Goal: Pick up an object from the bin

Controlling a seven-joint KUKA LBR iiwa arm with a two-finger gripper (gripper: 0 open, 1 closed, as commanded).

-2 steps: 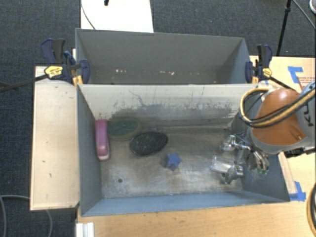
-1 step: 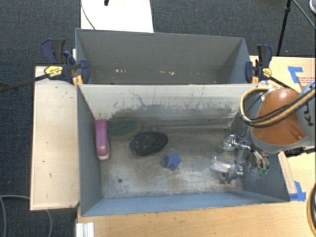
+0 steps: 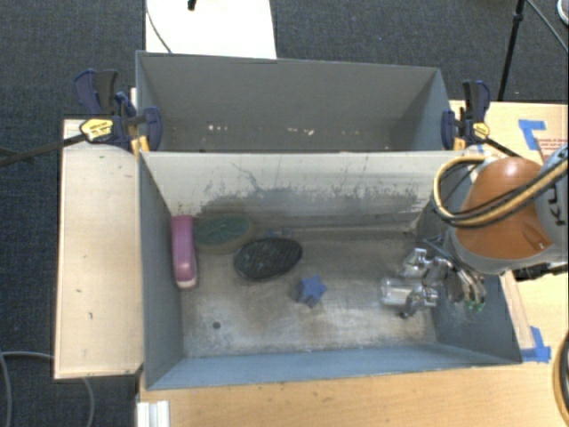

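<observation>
Grey metal bin (image 3: 267, 332), seen from above, standing over dark grey carpet (image 3: 44, 25) that shows at the 9 o'clock and 12 o'clock sides of the view. The bin floor is dull, scuffed and speckled. Its sloping far wall at 12 o'clock carries pale scratches and a worn dark band along the base.

Four loose things lie on the floor, one of each kind, all in the left and middle parts, none heaped. Taken from the bin's centre:

(a) One pink elongated block (image 3: 183, 251) at 9 o'clock, lying lengthwise just beside the left wall.
(b) One flat teal disc (image 3: 220, 231) at 10 o'clock, at the foot of the far wall, near the pink block's upper end.
(c) One dark oval, rough-textured piece (image 3: 267, 258), between 9 and 10 o'clock, touching or just overlapping the disc's lower right edge.
(d) One small blue, irregular piece (image 3: 310, 290), almost at the centre, apart from the others.

One gripper (image 3: 402, 296) at 3 o'clock, low over bare floor near the right wall, below the arm's orange cover (image 3: 502, 207). The blue piece is the nearest thing, lying at the gripper's 9 o'clock and well apart from it. How far the gripper is open cannot be told from this angle.
</observation>
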